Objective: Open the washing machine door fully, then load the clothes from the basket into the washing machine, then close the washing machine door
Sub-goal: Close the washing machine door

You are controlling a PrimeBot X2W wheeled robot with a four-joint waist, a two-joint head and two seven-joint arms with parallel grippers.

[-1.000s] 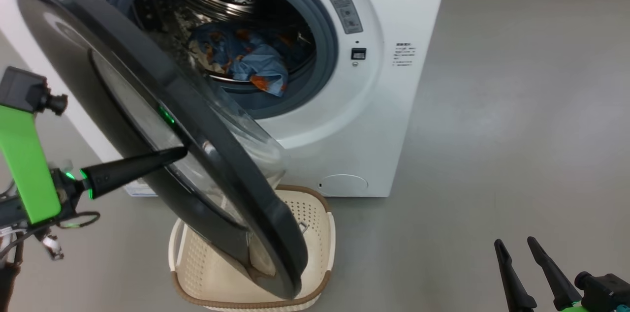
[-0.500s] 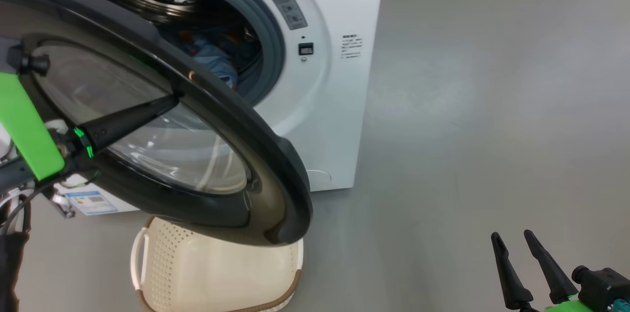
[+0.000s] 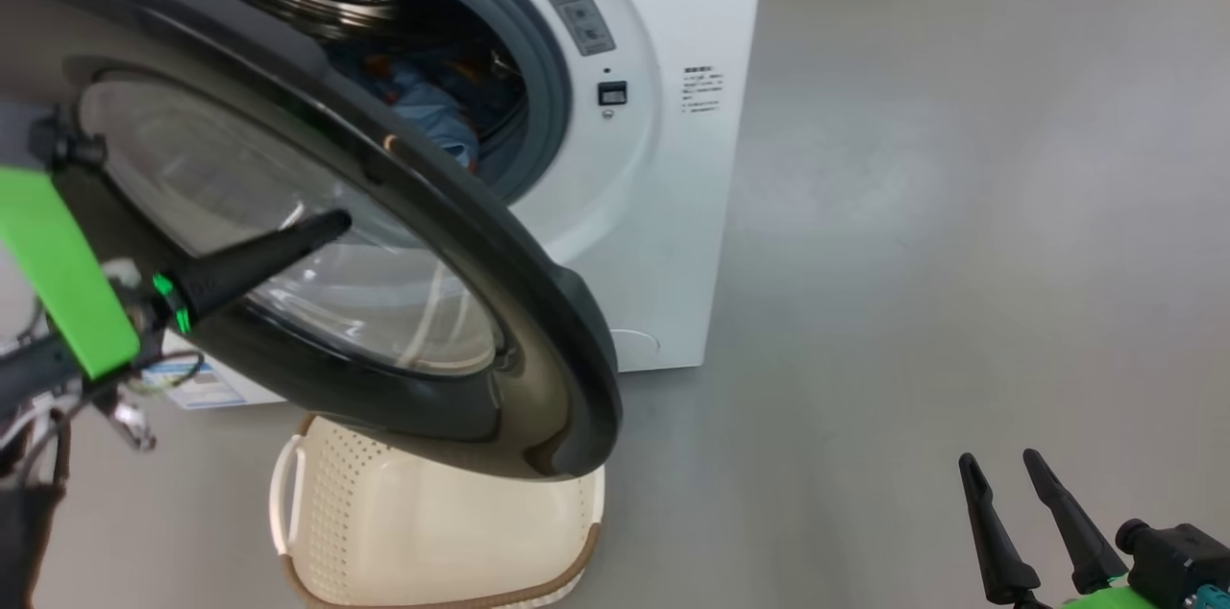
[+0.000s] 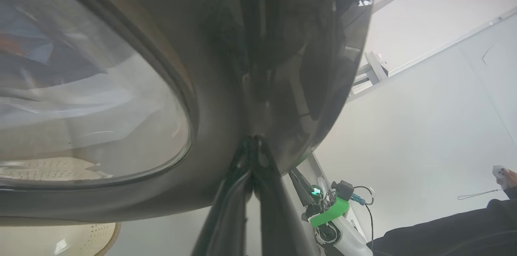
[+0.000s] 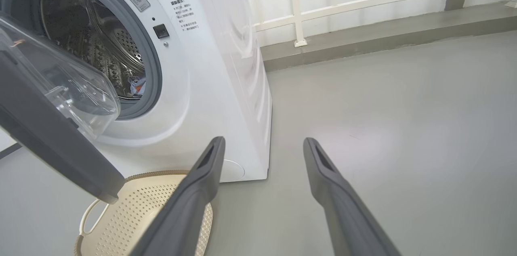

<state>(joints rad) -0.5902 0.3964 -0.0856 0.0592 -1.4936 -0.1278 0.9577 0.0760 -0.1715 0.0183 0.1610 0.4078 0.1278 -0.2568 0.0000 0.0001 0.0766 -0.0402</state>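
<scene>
The washing machine door (image 3: 538,321) stands partly open, swung across the front of the washing machine (image 3: 673,206). The clothes (image 3: 432,105) lie inside the machine's drum. The basket (image 3: 384,532) sits on the floor (image 3: 913,254) just in front of the machine, under the door's lower edge, with its smooth bottom showing. The left gripper (image 3: 327,227), fingers pressed together, touches the door's outer face. The right gripper (image 3: 999,458), fingers spread, hangs over the grey floor to the machine's right, well apart from it.

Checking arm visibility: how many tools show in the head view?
2. Left tool at left, tips against the washing machine door; right tool at lower right, open, above the floor.
</scene>
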